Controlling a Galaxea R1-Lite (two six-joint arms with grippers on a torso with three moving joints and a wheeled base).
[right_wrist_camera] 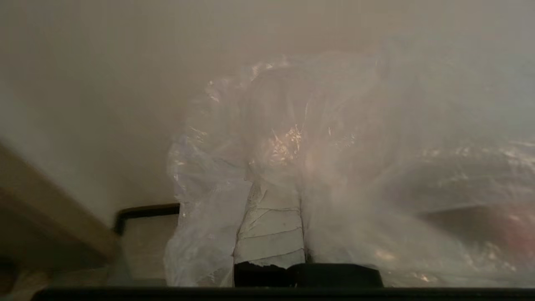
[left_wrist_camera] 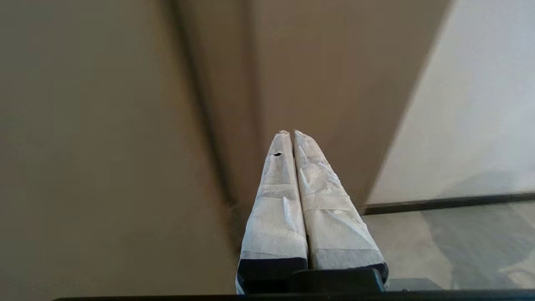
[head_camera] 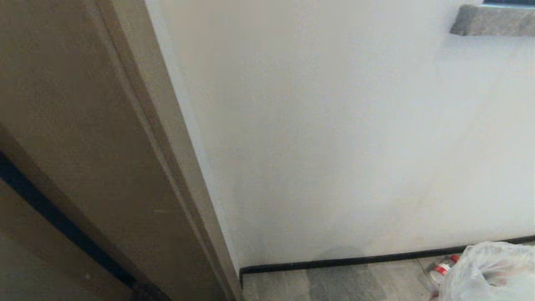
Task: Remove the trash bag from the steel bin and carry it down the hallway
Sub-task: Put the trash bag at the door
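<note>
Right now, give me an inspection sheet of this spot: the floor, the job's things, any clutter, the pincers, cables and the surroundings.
Surface: glossy grey marbled floor tiles, a narrow strip showing at the foot of the wall.
Job's things: thin clear crinkled plastic trash bag low at the right, a red-capped bottle showing through it; steel bin not seen.
Clutter: nothing seen.
Pincers: left pincer shut and empty, its white-wrapped fingers pressed together; right pincer shut on the trash bag, plastic draped over it.
Cables: nothing seen.
Surroundings: plain white wall with thin black skirting; brown wooden door frame on the left; grey stone ledge high on the right.
</note>
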